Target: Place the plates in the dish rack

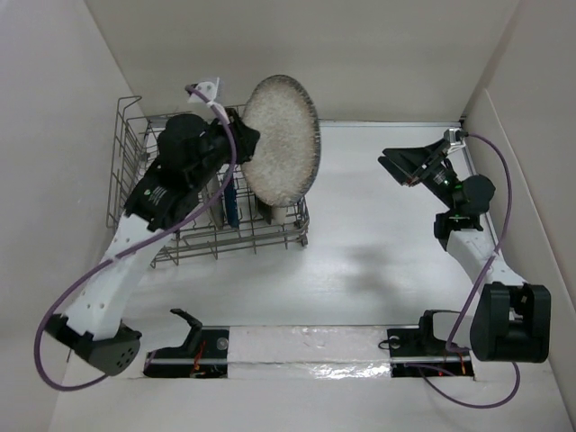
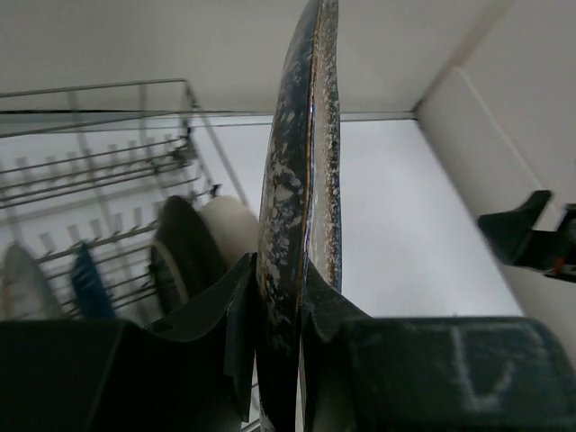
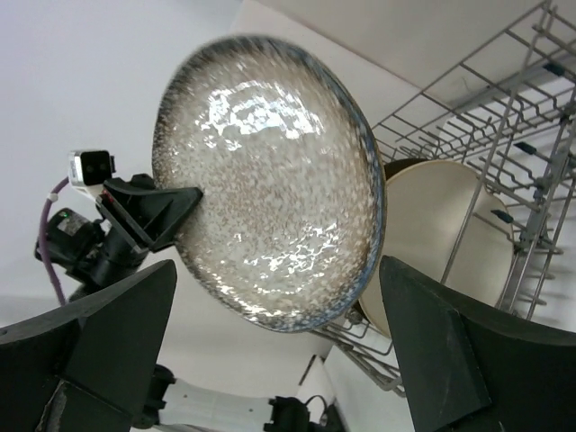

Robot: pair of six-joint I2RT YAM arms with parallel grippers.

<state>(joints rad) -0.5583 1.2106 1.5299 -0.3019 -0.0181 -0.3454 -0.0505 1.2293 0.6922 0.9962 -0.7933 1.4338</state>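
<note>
A speckled plate (image 1: 282, 139) hangs on edge over the dish rack (image 1: 126, 153) in the worktop's far-left corner, its rim pinched by the left gripper (image 1: 245, 144), apparently ready to slot between tines. The right gripper (image 1: 398, 169) stands wide and empty near the far-right corner.

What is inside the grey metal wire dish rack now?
A cream round plate and a dark round plate stand upright in the wire rack, with a blue item nearby. The left gripper and its speckled grey plate cover the rest from above.
</note>
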